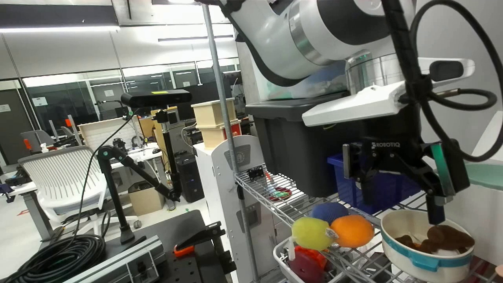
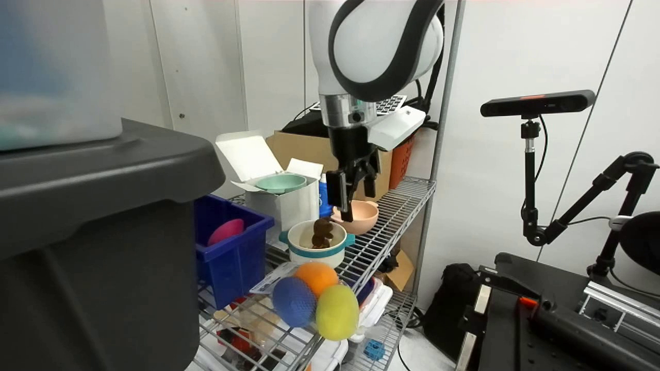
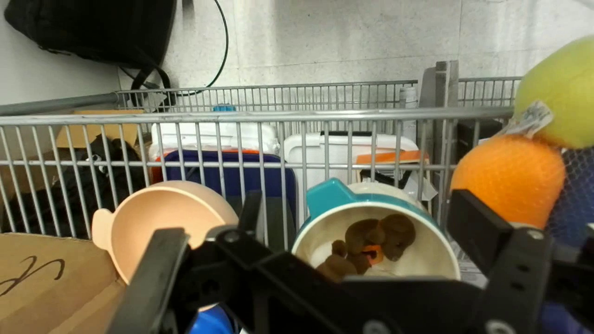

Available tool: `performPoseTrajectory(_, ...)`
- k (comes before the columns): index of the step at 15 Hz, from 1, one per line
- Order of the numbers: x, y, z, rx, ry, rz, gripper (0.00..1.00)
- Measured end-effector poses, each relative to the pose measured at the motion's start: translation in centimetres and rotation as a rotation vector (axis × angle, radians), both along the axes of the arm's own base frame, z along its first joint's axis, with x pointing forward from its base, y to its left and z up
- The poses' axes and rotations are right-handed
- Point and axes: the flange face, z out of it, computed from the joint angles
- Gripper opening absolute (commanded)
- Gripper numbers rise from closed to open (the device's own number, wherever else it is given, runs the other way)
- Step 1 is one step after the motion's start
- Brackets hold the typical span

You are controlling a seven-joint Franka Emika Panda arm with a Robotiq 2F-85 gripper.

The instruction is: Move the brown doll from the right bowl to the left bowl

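Observation:
The brown doll [image 1: 450, 237] lies in the left bowl [image 1: 408, 267], a cream-white bowl with a teal band and handles. In an exterior view the doll [image 2: 322, 232] sticks up above the rim of this bowl [image 2: 314, 259]. In the wrist view the doll [image 3: 364, 231] rests inside the cream bowl [image 3: 431, 250], its lower part hidden by the gripper. The right bowl [image 2: 361, 216] is peach; it looks empty in the wrist view [image 3: 162, 218]. My gripper [image 1: 401, 204] is open and empty just above the cream bowl, fingers apart from the doll [image 3: 362, 208].
Orange [image 2: 317, 278], yellow-green [image 2: 337, 313] and blue [image 2: 294, 302] round items lie on the wire shelf [image 2: 392, 226] near the cream bowl. A blue crate [image 2: 234, 273] and a large black bin [image 2: 103, 288] stand beside it. A white box [image 2: 289, 206] and cardboard box [image 3: 51, 287] stand behind.

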Motion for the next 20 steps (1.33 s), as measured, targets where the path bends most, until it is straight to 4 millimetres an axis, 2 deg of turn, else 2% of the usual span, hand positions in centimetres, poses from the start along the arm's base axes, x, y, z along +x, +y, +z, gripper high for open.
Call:
performPoseTrajectory(7,-6.4,1.4,6.0,0.005,-0.016,0.04,1.0)
performPoseTrajectory(13,-10.4,1.1,11.3,-0.007,-0.043,0.044,1.0)
performPoseTrajectory(17,-13.2,2.0,12.8,-0.012,-0.003,0.064,1.0)
performPoseTrajectory(20,-13.7,2.4,12.9,-0.013,0.002,0.071,1.0)
